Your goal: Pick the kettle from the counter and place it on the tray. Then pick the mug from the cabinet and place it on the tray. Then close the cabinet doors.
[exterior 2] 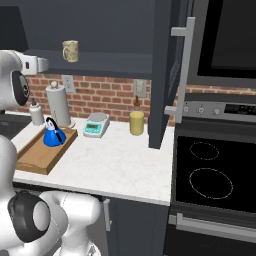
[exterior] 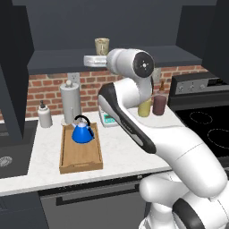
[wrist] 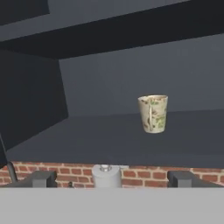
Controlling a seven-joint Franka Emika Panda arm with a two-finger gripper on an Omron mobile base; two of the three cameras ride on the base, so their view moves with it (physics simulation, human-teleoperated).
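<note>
One kettle: a single bright-blue kettle (exterior: 82, 132) with black handle stands upright inside the tray, at its far end, left of centre in the left base view; lower left in the right base view.
One tray: a wooden tray (exterior: 80, 159) lies on the counter (exterior: 120, 152), lengthwise away from the robot; apart from the kettle its floor is bare.
One mug: a beige speckled mug (wrist: 153, 113) stands upright on the cabinet shelf (exterior: 67, 60), right of centre in the hand view, top centre in the left base view, upper left in the right base view. Nothing touches it.
One gripper: the gripper (wrist: 109, 178) sits at the bottom edge of the hand view, its two fingertips (wrist: 41, 178) standing wide apart with nothing between them. It is level with the shelf's front edge, short of the mug. The mug appears right of the midline between the tips.
Two cabinet doors: both stand open. One door (exterior 2: 167, 75) with a silver bar handle (exterior 2: 187, 65) shows centre-right in the right base view; the other (exterior: 13, 71) runs down the left edge of the left base view.
One grey cylinder: a tall cylinder with ball top (exterior: 70, 102) stands just behind the tray.
One white bottle: a small bottle (exterior: 44, 115) stands left of the cylinder.
One scale: a small kitchen scale (exterior 2: 96, 125) sits by the brick wall.
Two jars: a yellow jar (exterior 2: 136, 122) and a dark-red jar (exterior: 159, 105) stand side by side near the stove.
One stove: a black cooktop (exterior 2: 215, 165) adjoins the counter, on the right of both base views.
</note>
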